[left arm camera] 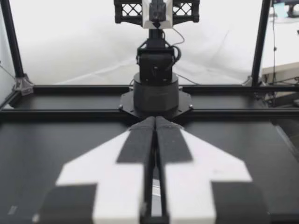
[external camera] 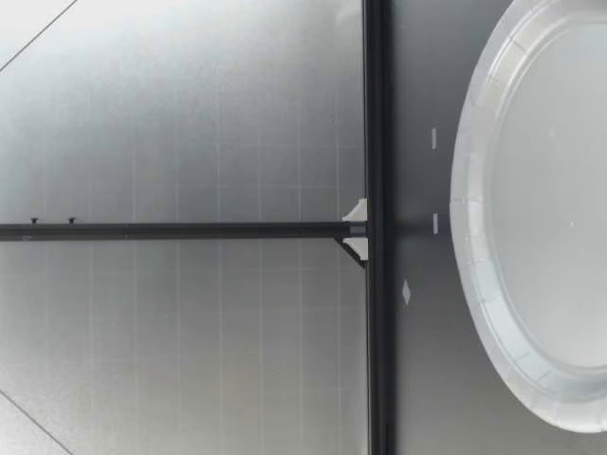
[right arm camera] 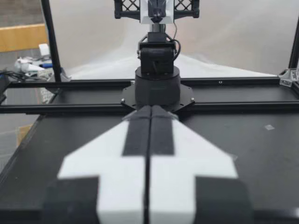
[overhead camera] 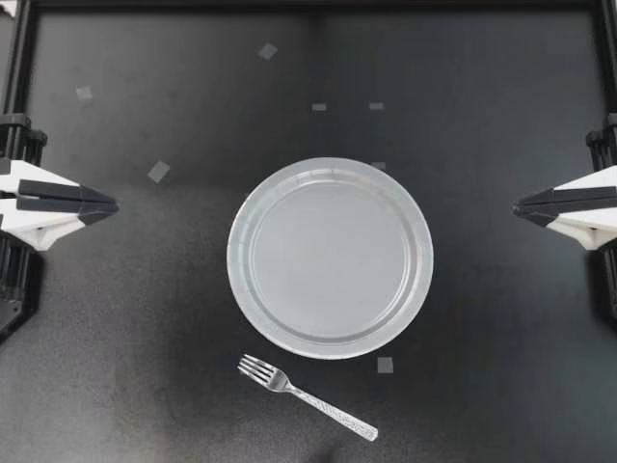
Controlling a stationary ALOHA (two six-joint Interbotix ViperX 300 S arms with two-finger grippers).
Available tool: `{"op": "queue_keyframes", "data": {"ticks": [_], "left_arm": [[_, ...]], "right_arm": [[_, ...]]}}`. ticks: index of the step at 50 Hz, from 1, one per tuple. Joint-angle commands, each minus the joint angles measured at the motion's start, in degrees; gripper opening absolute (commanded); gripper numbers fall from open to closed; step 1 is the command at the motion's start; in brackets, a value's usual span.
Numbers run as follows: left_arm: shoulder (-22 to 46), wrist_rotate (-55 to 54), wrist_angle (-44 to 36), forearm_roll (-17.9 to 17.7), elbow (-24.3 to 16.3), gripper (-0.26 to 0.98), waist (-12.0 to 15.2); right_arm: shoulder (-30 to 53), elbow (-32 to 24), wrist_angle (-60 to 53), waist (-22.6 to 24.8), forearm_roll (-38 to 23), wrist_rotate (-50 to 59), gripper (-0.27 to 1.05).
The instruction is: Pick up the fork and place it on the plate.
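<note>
Fork (overhead camera: 307,396) lies just beside the plate (overhead camera: 330,258), not yet lifted (tines nearest the rim), because my left gripper (overhead camera: 115,205) and right gripper (overhead camera: 517,209) both rest clenched and empty at the table (overhead camera: 501,386) sides, well apart.

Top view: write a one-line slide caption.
Fork lies beside the plate; left pincer and right pincer shut at the sides.

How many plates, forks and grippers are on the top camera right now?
plate: 1
fork: 1
Grippers: 2, left gripper and right gripper, both shut and empty
Total: 4
</note>
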Motion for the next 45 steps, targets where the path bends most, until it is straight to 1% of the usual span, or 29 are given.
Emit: {"op": "queue_keyframes", "data": {"ticks": [1,3,6,9,12,14,16,21,24,27,30,34,37,40,44,45], "left_arm": [[-0.35,-0.26,-1.93,-0.18,1.14,0.09,-0.79],[-0.62,-0.53,-2.55,-0.18,1.49,0.03,-0.79],[-0.97,-1.23,-2.99,-0.26,1.76,-0.03,-0.79],[-0.97,-2.20,-2.55,-0.53,1.32,-0.04,-0.79],[-0.62,-3.60,-0.53,-1.05,-0.35,-0.04,-0.79],[-0.18,-4.13,2.64,-1.67,-2.29,-0.04,-0.79],[0.70,-4.66,8.70,-2.02,-5.45,-0.04,-0.79],[3.60,-5.19,22.50,-2.02,-12.22,-0.04,-0.79],[5.45,-5.19,26.54,-2.02,-14.85,-0.04,-0.79],[6.77,-5.10,25.40,-2.02,-15.38,-0.04,-0.79],[7.56,-5.10,21.62,-2.02,-14.59,-0.04,-0.79],[7.56,-4.75,16.35,-2.02,-12.83,-0.04,-0.79],[7.21,-4.57,12.92,-2.02,-11.34,-0.04,-0.79],[7.03,-4.66,10.63,-1.93,-10.02,-0.04,-0.79],[7.03,-4.92,9.40,-2.02,-8.88,-0.04,-0.79],[7.12,-5.01,9.32,-2.02,-8.70,-0.04,-0.79]], "right_arm": [[0.26,0.09,-0.18,-0.44,0.00,-0.09,0.02],[-0.09,0.70,-0.35,-0.44,0.00,-0.18,-0.01],[-0.62,1.23,-0.09,-0.53,0.26,0.44,-0.01],[-1.32,0.97,0.18,-0.53,1.93,1.41,-0.01],[-2.02,-0.09,1.14,-0.70,4.75,2.72,-0.01],[-2.20,-1.49,3.08,-1.05,6.06,3.52,-0.01],[-1.85,-3.34,6.42,-1.14,6.59,3.87,-0.01],[1.32,-10.28,19.60,-1.32,6.33,3.96,-0.01],[4.75,-14.24,25.84,-1.23,6.59,4.22,-0.01],[9.05,-17.14,30.50,-0.53,6.86,4.48,0.00],[14.06,-18.81,33.66,0.97,7.56,5.10,0.01],[21.80,-20.30,35.24,4.39,10.11,6.24,0.10],[26.46,-21.53,35.07,7.56,11.95,6.33,0.20],[30.41,-22.85,34.37,10.37,13.54,6.50,0.33],[35.16,-24.70,32.70,12.74,15.47,7.47,0.53],[36.30,-24.96,32.17,12.92,15.91,7.73,0.57]]}}
